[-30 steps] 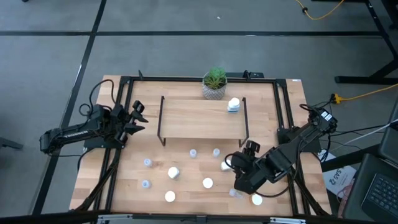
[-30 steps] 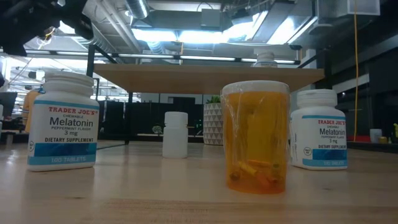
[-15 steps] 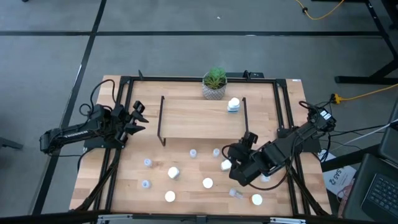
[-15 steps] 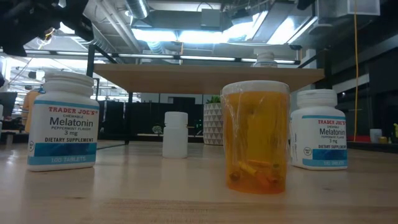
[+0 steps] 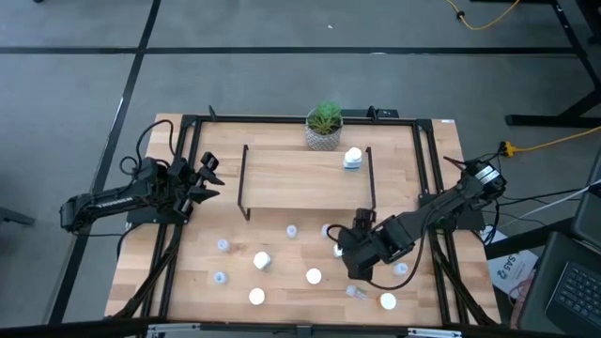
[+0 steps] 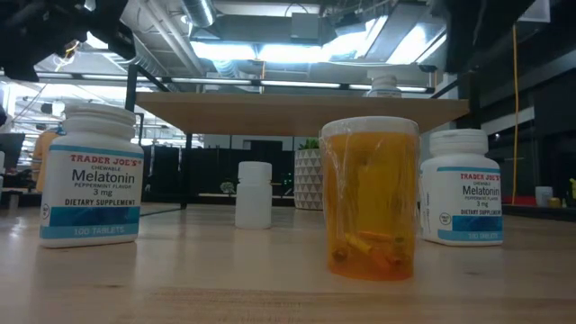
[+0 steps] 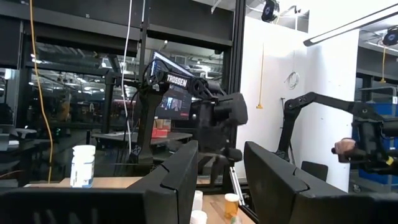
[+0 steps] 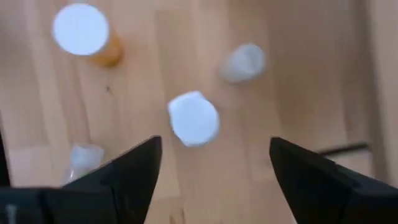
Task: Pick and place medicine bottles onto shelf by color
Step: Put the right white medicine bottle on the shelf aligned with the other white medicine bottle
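Right gripper over loose bottles, left arm parked at table's left edge.

Left to right, high view: dark left gripper (image 5: pixel 208 178) at centre left, fingers spread, holding nothing; small round-capped cylindrical medicine bottles (image 5: pixel 262 260) scattered across the smooth light-wood tabletop (image 5: pixel 202 244) at lower centre; low flat light-wood shelf on thin black metal frames (image 5: pixel 291 178) at centre, one white-capped bottle (image 5: pixel 352 157) at its right end; dark right gripper (image 5: pixel 344 252) lower right of centre, jaws spread, above a white-capped bottle (image 8: pixel 193 118), empty.
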### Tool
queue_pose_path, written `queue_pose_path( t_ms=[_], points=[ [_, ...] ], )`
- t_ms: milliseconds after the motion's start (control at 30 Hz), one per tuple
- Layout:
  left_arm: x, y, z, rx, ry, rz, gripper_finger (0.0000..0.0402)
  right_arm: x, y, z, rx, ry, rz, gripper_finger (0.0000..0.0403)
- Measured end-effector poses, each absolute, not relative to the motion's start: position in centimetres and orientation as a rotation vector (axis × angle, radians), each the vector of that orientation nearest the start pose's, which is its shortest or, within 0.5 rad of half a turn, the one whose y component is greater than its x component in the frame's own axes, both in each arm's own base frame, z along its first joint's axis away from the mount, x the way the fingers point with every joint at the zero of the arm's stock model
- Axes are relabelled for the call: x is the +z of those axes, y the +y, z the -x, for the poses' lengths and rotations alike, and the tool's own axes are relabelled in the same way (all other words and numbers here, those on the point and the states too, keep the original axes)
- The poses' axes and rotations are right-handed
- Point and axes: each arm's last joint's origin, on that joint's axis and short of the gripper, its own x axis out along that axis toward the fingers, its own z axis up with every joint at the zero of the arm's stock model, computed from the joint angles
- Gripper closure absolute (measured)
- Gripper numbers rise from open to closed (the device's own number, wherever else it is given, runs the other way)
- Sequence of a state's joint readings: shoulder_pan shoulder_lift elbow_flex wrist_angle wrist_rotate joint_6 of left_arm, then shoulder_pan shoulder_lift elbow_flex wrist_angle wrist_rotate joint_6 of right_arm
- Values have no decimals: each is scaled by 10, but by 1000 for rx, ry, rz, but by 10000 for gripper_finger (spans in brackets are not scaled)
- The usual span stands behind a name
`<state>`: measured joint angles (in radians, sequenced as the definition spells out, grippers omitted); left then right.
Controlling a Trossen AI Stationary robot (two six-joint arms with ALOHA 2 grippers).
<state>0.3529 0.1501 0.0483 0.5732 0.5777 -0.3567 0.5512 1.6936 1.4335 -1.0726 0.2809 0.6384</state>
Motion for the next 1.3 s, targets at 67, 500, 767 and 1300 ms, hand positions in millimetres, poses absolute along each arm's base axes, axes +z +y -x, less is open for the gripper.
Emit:
queue_pose_path(
  t_ms=[67,500,767,1300],
  points=[
    [220,17,-91,-292,-376,137,278,257,166,-284,-90,1223,4,104],
    [220,17,-91,-292,-376,137,278,216,149,-289,-69,1221,-2,104],
    [220,17,-91,-292,-376,137,278,202,149,-293,35,1150,52,104],
    [220,17,-91,-291,-376,137,278,185,143,-294,50,1165,60,130]
  ],
)
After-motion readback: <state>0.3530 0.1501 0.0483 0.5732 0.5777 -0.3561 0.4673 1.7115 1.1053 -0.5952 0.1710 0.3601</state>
